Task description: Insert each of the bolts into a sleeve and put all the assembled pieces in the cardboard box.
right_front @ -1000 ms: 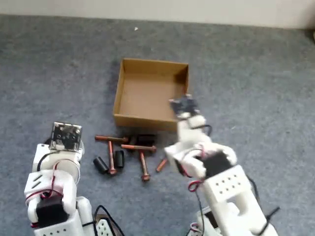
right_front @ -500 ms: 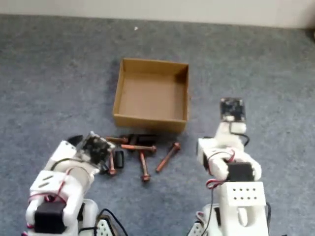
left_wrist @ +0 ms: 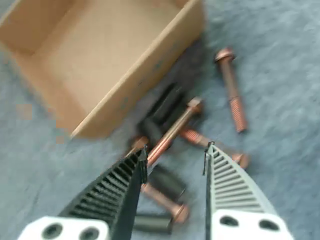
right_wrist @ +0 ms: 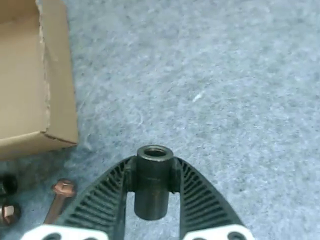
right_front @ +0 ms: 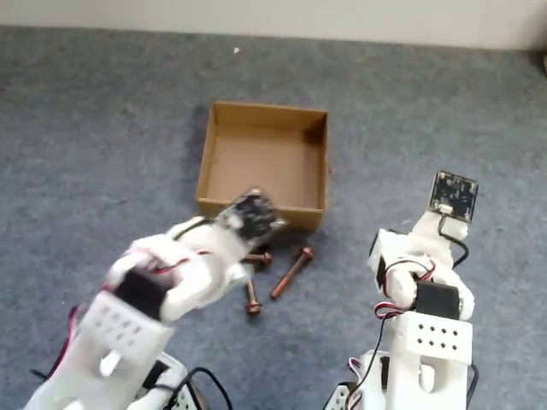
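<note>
Evidently we are mid-pairing: our right gripper point(right_wrist: 152, 167) clamps a sleeve point(right_wrist: 151, 192) lengthwise, near a corner of the box point(right_wrist: 57, 100); the left gripper point(left_wrist: 176, 148) hangs spread over the bolts point(left_wrist: 170, 132) beside the box. Next, we judge, the left must pinch one bolt and line it with the sleeve's bore. No legible writing.

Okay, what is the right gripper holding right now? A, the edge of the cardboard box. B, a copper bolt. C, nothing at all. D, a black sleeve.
D: in the right wrist view the right gripper is clamped on a black sleeve, whose hollow end shows between the fingers.
</note>
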{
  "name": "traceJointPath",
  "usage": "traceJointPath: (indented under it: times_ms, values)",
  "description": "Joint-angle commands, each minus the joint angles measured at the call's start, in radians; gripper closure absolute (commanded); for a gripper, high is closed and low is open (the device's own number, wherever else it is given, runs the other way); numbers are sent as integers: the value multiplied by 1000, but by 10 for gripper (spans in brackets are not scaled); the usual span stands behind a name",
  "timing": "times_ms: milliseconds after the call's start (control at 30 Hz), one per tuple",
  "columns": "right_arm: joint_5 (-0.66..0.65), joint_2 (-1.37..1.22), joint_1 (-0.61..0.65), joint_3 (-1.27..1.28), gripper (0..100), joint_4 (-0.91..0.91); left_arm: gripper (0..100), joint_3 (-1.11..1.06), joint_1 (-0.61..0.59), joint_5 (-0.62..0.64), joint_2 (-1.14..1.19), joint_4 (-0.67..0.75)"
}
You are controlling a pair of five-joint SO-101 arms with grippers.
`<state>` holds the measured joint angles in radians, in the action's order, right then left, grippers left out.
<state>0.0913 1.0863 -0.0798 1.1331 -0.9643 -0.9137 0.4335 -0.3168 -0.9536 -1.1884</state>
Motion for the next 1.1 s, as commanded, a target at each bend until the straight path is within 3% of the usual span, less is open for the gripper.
traceJointPath:
  times_ms: [0, 233, 533, 767, 1067]
  values:
    - [14, 22, -22, -18, 994, 35, 796, 51, 111, 80, 185, 140]
    - [14, 22, -22, -18, 994, 35, 796, 196, 150, 218, 549, 261]
    - [11, 22, -22, -18, 994, 35, 796, 421, 154, 233, 918, 259]
    - [11, 22, -18, -16, 994, 35, 796, 533, 160, 379, 1072, 256]
    - [9, 22, -18, -13, 994, 35, 813, 552, 213, 388, 1153, 262]
